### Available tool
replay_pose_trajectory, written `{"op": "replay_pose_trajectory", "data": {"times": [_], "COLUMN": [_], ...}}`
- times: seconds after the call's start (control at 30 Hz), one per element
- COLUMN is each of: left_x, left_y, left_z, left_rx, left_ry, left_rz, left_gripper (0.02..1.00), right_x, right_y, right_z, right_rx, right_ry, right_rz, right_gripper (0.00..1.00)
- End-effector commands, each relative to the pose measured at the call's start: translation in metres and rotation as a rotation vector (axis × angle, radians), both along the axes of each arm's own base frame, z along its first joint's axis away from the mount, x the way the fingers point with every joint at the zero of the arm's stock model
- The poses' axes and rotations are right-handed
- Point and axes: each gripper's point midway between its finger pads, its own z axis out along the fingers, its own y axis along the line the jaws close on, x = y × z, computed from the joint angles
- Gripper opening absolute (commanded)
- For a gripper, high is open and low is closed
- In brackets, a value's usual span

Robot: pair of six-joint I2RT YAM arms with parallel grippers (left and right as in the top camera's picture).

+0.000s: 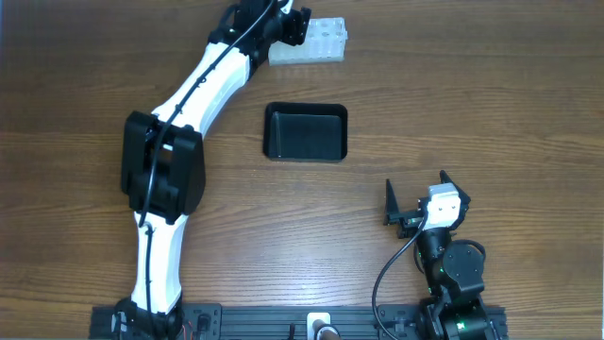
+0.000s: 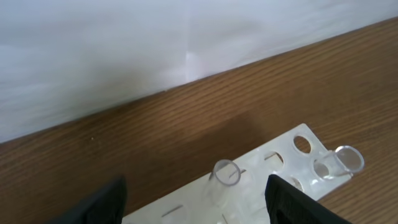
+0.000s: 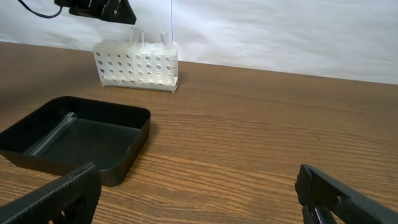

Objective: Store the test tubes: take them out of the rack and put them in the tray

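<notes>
The surface is a brown wood-grain table [image 1: 491, 104], and a black rail [image 1: 255, 319] runs along its near edge, where both arms are mounted. The right gripper [image 1: 417, 192] sits on the rail side of the black tray [image 1: 267, 132], off towards the right arm's base and well apart from the tray. Its fingers are spread wide with nothing between them. The right wrist view looks past them across bare tabletop to the tray's near wall.

The tray stands about mid-table, a shallow rectangular tub with rounded corners. One clear test tube [image 3: 53, 134] lies flat on its floor close to one wall.

Beyond the tray, on the side away from the rail, the white perforated rack [image 1: 316, 47] stands upright near the table's far edge, apart from the tray. Two clear tubes stand upright in its top holes, one [image 2: 227, 173] nearer the middle and another [image 2: 339, 162] at the end. The other holes that can be seen are vacant.

The left gripper [image 2: 196, 183] hovers over the rack, farther from the tray than the rack's near face. Its jaws are parted, one on each side of the middle tube, and neither touches it.

Behind the rack, a plain white backdrop [image 3: 280, 31] rises from the far edge of the table and closes off the room
</notes>
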Motion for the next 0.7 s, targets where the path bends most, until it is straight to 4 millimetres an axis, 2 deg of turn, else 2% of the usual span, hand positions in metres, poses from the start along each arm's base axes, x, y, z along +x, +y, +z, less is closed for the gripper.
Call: {"op": "replay_pose_trajectory", "data": {"times": [0.03,0.5,0.7], "left_x": [0.004,0.007,0.009], "left_y": [0.000,-0.003,-0.010], "left_z": [-0.026,-0.027,-0.034], "left_rx": [0.018,0.012,0.008], "left_ry": [0.019,0.001,-0.009], "left_rz": [-0.018,-0.020,-0.030], "left_gripper": [0.706,0.706,0.676], "right_x": [0.000,0.000,0.000], "right_y": [0.002,0.002,0.002], "right_z": [-0.002,-0.002,-0.002], "right_rx": [-0.004,-0.004,-0.004], "right_ry": [-0.001,-0.001,-0.001], "right_rz": [0.012,0.012,0.012], "right_gripper": [0.991,0.991,0.991]}}
